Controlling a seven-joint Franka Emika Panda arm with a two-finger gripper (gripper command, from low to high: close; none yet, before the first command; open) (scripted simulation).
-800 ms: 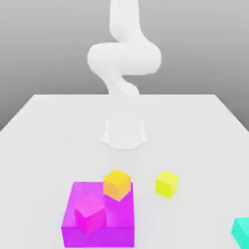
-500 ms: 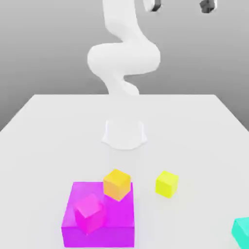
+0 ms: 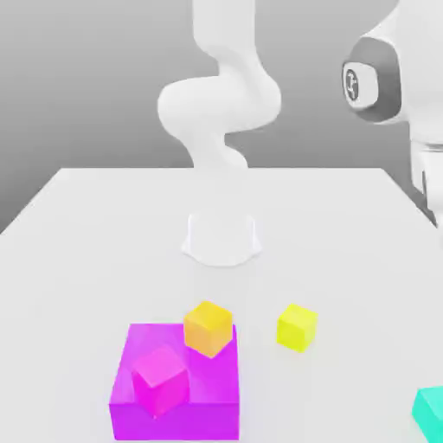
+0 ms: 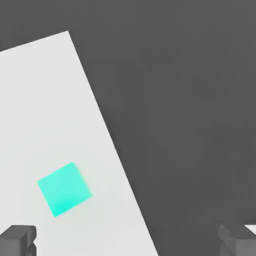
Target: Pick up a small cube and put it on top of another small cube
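Jaws spread wide and empty, with the teal cube on the counter just ahead of them, probably awaiting pickup.

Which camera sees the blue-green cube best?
The hand view: the whole teal cube lies on the white table, near its edge. In the exterior view it is cut off at the picture's right corner.

No readable text anywhere in the scene.
One small round emblem sits on the grey cap of the arm's wrist, at the exterior view's right, but its mark can't be made out as letters or numbers.
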